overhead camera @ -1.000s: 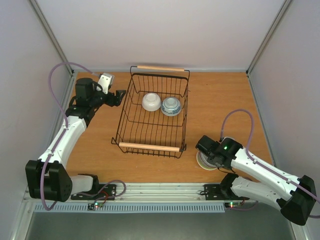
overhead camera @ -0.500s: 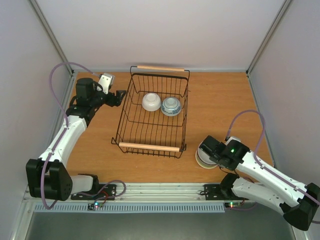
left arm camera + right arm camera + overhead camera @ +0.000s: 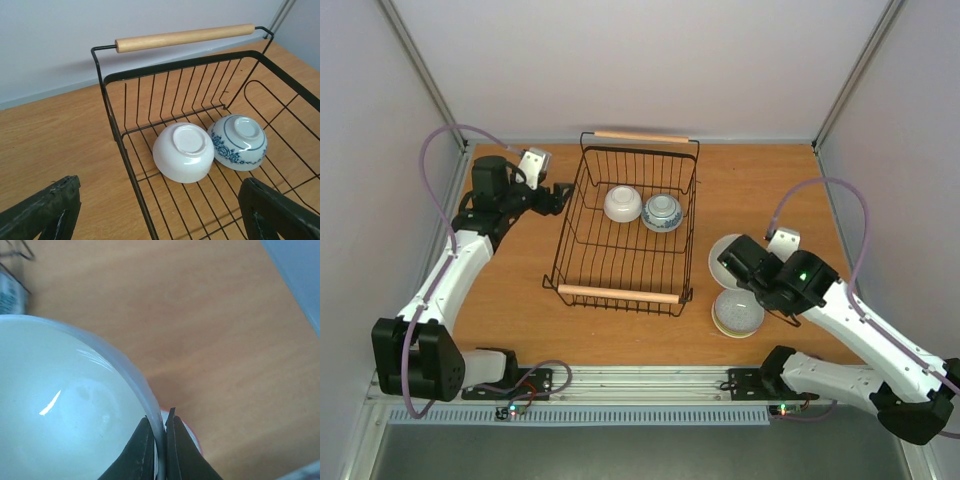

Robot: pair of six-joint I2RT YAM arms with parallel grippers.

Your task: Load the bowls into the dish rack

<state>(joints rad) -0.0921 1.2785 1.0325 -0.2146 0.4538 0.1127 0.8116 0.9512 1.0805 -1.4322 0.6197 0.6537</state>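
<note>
Seeing our right pincer (image 3: 161, 416) clamped on the rim of a white bowl (image 3: 70, 410) beside the dish rack (image 3: 582, 215), left pincer (image 3: 556, 192) wide open, empty.

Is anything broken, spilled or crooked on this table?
Nothing stands out. A plain white bowl and a blue-patterned bowl sit bottom-up side by side in the dish rack; the right gripper pinches a third bowl by its rim.

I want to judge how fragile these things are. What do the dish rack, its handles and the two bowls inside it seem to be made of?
Dish rack: probably thin metal wire with a black matte coating.
Handles: light wood, looks unvarnished, faint grain.
White bowl and blue-patterned bowl: likely glazed ceramic, given the soft sheen and raised foot rings.
</note>
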